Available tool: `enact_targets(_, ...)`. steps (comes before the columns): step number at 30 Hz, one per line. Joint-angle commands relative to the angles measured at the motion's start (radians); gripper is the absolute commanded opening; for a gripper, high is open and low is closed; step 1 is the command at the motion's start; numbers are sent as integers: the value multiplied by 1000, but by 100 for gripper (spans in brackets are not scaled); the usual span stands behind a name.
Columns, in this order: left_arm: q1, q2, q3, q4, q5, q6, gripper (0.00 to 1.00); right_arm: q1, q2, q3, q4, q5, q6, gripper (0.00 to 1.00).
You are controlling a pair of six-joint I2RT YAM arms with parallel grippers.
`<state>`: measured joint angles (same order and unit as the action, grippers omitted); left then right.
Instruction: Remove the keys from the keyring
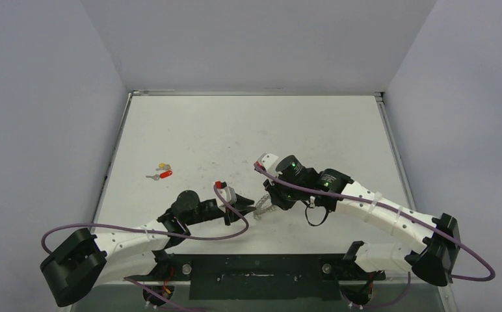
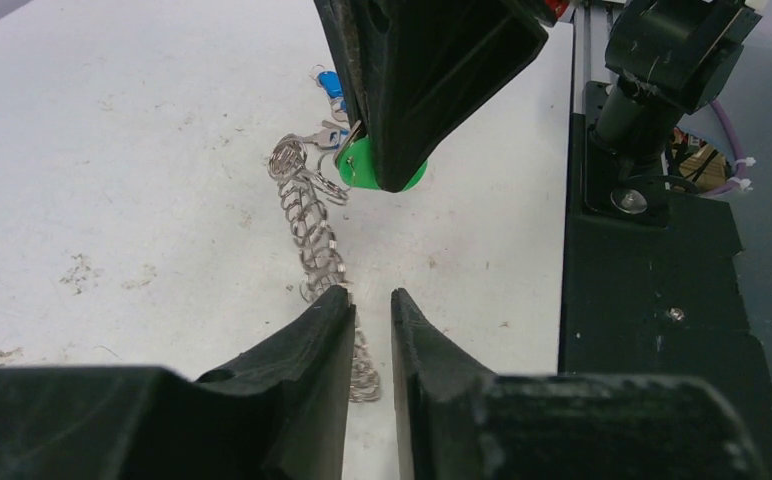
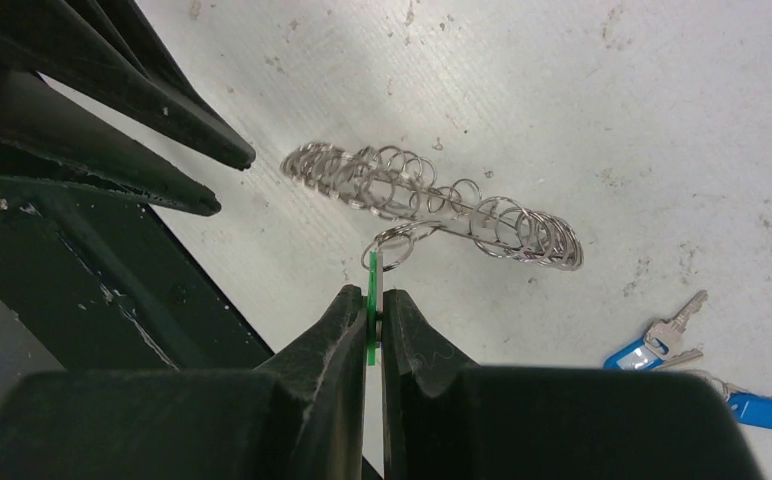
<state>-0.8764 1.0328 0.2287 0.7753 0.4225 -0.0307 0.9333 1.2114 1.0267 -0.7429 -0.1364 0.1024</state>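
My right tool (image 3: 373, 296) is clamped on the green tag (image 2: 357, 168). My left tool (image 2: 372, 297), jaws apart, isn't gripping the keyring (image 3: 432, 200) ahead, so pulling could drag everything.

text: none readable | labels: none | key tags: no legible print
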Motion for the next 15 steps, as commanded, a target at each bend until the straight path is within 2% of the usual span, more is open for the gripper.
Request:
enact_targets(1,-7,-21,31,41,-11,-31,25,12,-13,28,71,-7,10,0)
enact_targets(5,-26,-3,52,62,-24,-62,36,31,-13,54,64,18,25,0)
enact_targets(15,-79,5,106,-6,-89,-67,42,96,-6,139,5,107,64,0)
